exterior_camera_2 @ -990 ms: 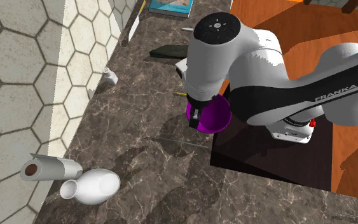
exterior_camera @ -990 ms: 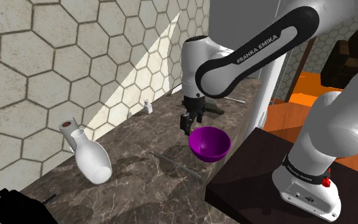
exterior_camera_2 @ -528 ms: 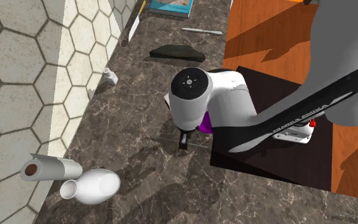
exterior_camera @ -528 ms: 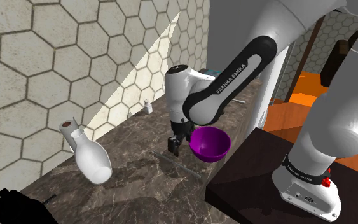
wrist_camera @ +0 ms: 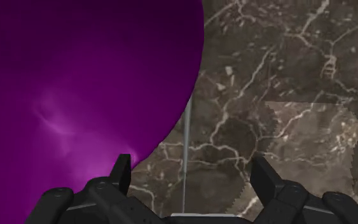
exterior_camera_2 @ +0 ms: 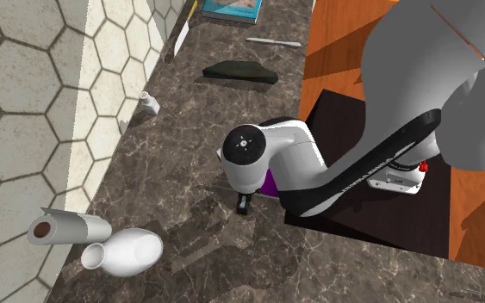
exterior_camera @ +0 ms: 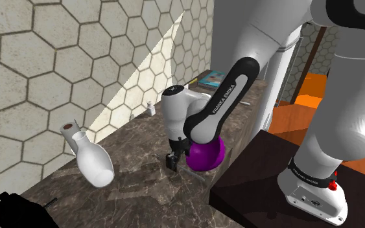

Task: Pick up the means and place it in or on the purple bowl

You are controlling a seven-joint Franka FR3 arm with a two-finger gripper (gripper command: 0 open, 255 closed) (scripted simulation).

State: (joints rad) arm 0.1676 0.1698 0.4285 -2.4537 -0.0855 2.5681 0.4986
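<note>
Hovers w/ gripper (wrist_camera: 191,167) low over dark marble counter (wrist_camera: 285,76), fingers spread wide, clamping nothing. Straddles thin grey rod (wrist_camera: 185,146), which lies flat on counter btw the fingers w/o touching either, right beside purple bowl (wrist_camera: 75,83); rod's far end meets bowl's edge in wrist view. Sits close by bowl on shoulder view's left, near counter's front edge.
</note>
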